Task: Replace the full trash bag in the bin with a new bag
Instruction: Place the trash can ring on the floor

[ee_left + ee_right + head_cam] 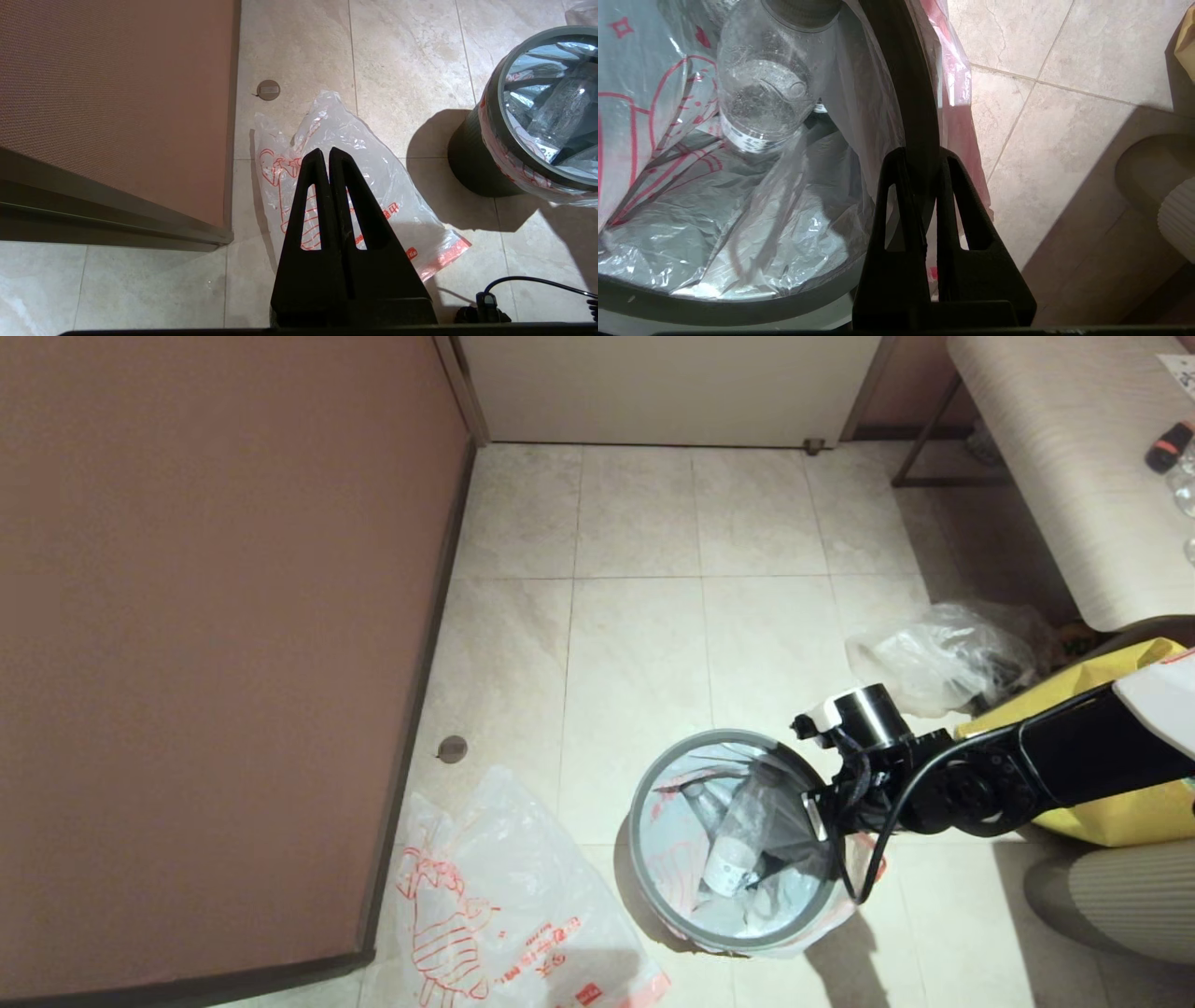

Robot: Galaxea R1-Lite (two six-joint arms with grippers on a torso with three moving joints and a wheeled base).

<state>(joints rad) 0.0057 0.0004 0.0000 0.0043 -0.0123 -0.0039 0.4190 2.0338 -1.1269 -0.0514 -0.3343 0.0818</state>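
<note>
The right gripper [924,161] is clenched on the grey ring rim [910,84] of the small black plastic bin [472,163], seemingly to lift the ring off the full translucent red-printed trash bag [668,116], while the left gripper [329,156] hangs closed and empty above the new flat red-printed plastic bag [495,896] waiting on the floor.

printed bag [695,845] lining black bin [472,163]

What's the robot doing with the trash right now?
Right tool shut on the bin's grey ring rim. Left tool shut, parked over the new bag. Full trash bag still in the bin.
</note>
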